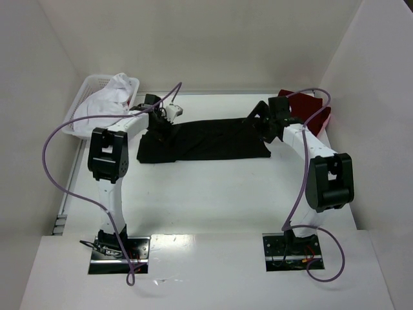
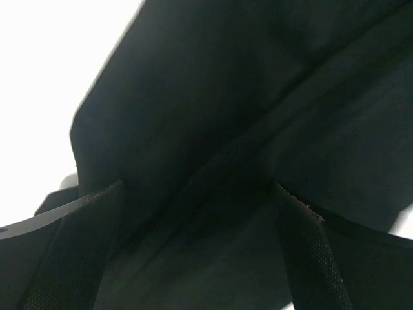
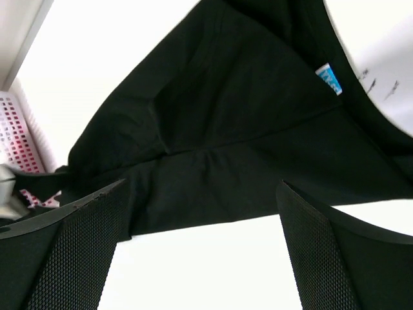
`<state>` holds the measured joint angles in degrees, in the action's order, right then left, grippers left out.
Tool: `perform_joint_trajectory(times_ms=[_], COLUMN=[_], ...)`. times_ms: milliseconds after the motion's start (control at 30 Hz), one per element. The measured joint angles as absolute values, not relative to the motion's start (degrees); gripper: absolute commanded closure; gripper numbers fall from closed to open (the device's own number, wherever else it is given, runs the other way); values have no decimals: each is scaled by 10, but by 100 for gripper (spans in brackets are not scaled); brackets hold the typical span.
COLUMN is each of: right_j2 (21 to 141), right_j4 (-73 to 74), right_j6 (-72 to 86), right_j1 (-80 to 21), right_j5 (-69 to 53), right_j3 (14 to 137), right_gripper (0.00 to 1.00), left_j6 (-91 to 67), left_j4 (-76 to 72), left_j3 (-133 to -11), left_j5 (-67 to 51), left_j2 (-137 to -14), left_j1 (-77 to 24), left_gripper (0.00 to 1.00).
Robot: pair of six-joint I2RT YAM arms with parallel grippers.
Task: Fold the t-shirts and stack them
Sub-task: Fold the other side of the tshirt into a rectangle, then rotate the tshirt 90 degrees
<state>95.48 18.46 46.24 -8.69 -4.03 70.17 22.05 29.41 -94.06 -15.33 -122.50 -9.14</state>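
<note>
Both my jaws gape wide over the black t-shirt (image 1: 206, 139); a shallow close may pinch one layer, skewing the fold.

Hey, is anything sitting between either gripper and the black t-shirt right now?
Nothing visible does. The left gripper and right gripper are open right at the black t-shirt, one at each end; the white basket and dark red t-shirt lie aside.
</note>
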Motion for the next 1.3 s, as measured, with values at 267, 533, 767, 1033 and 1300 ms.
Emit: perform_joint_trajectory(times_ms=[267, 533, 767, 1033, 1300], right_j2=[986, 1084, 1131, 1155, 1206], right_j4=[191, 203, 208, 216, 226], right_j6=[474, 463, 451, 435, 410], right_j1=[-87, -97, -125, -134, -142], right_j5=[-51, -65, -64, -45, -33], right_j3=[707, 770, 796, 804, 881], right_gripper=[0, 0, 0, 0, 0], left_j6=[229, 140, 22, -83, -168], left_j4=[306, 349, 350, 371, 406], left_j3=[-954, -981, -897, -741, -649], left_j5=[-66, -7, -14, -33, -106], left_j2=[-1243, -1256, -1205, -1091, -1020], left_j1=[-116, -138, -165, -238, -323], left_gripper=[0, 0, 0, 0, 0])
